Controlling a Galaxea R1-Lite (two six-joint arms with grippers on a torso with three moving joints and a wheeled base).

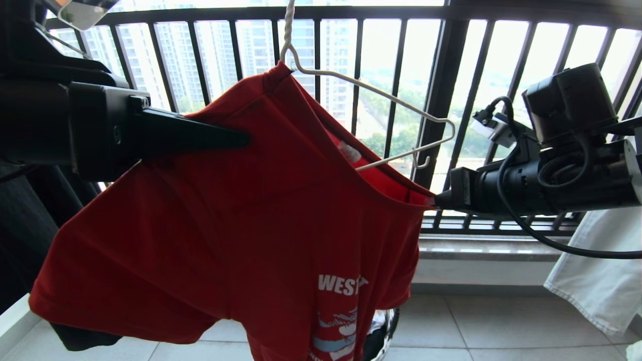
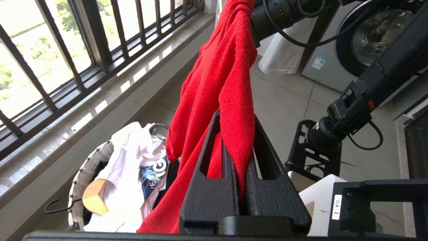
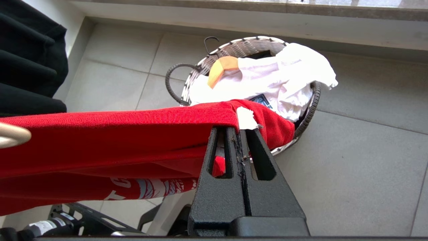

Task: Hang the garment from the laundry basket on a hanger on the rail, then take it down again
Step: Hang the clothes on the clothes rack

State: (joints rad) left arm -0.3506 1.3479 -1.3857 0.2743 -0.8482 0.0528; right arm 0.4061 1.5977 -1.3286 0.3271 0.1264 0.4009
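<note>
The red garment (image 1: 261,215) is stretched between my two grippers, its "WEST" print low at the front. One shoulder sits by the twisted neck of the cream wire hanger (image 1: 381,95). The hanger's other arm is bare and runs down into the neck opening. My left gripper (image 1: 246,138) is shut on a fold of the red cloth (image 2: 217,73) near that shoulder. At the far side my right gripper (image 1: 434,200) is shut on the neckline (image 3: 117,134), next to the white label. The laundry basket (image 3: 244,43) stands on the floor below, mostly hidden in the head view. The rail is out of view.
The black balcony railing (image 1: 441,100) stands close behind the hanger. A black garment (image 1: 30,215) hangs at the left and a white one (image 1: 597,281) at the right. The basket (image 2: 83,170) holds a white garment and a wooden hanger. A washing machine (image 2: 364,43) stands behind.
</note>
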